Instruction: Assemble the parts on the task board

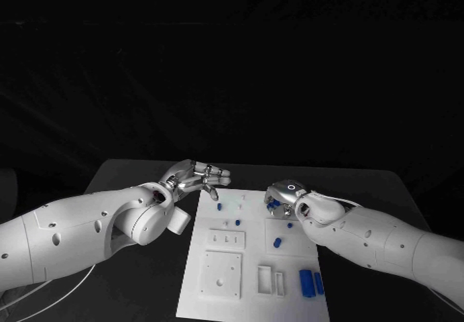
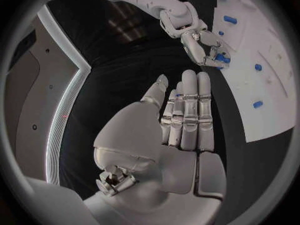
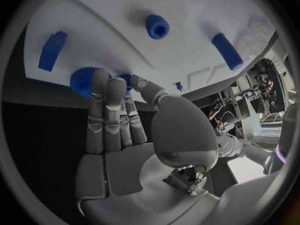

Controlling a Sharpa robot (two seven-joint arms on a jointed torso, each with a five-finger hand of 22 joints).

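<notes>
Right hand [image 1: 287, 196] grips a round blue part [image 3: 83, 81] at the task board's [image 1: 253, 295] upper right edge; left hand [image 1: 200, 176], released, hovers upper left.

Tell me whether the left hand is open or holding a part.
Open: the left hand has straight fingers with nothing in them, beside the task board.

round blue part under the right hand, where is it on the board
In the head view the round blue part sits at the white task board's far right corner, under the right hand's fingertips.
</notes>
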